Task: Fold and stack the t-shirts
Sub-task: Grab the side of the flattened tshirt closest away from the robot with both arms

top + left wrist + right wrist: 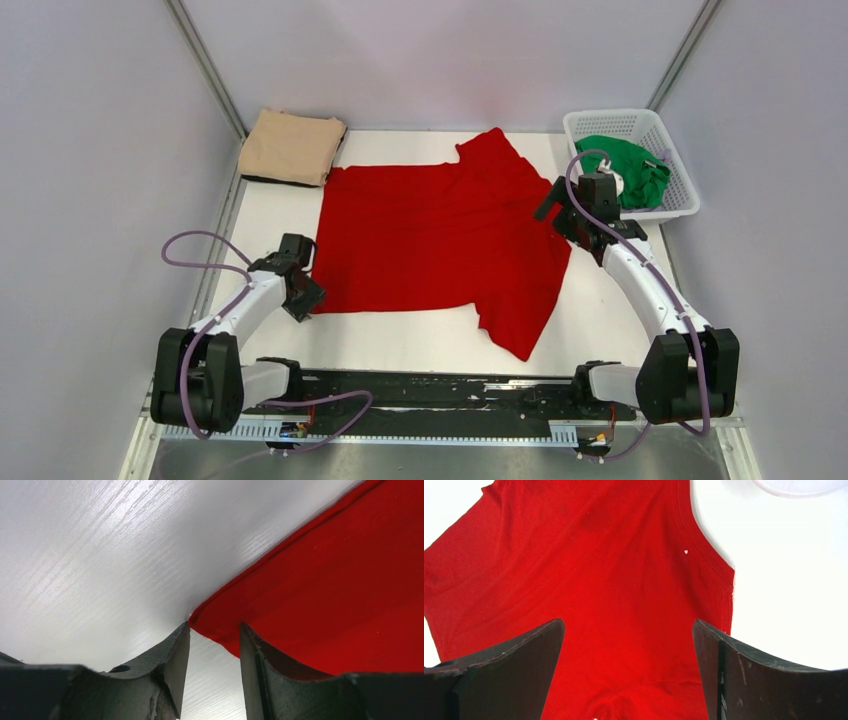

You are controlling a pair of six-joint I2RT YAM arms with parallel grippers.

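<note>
Red t-shirt (430,235): spread flat mid-surface (400,340).
Tan t-shirt (292,146): folded, far-left corner.
Green t-shirt (630,165): bunched in the white basket (600,122), far right.
Left pincer (306,300): fingers slightly apart, low at the red shirt's near-left hem corner.
Right pincer (550,203): fingers spread wide above the red shirt's right side.

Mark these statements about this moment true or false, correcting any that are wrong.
1. The red t-shirt lies spread out on the table. True.
2. The tan t-shirt sits in the basket. False: it lies folded at the far left corner, and the green t-shirt is in the basket.
3. The right hand is open over red cloth. True.
4. The left hand is clamped on the tan t-shirt. False: it is open at a corner of the red t-shirt.
</note>
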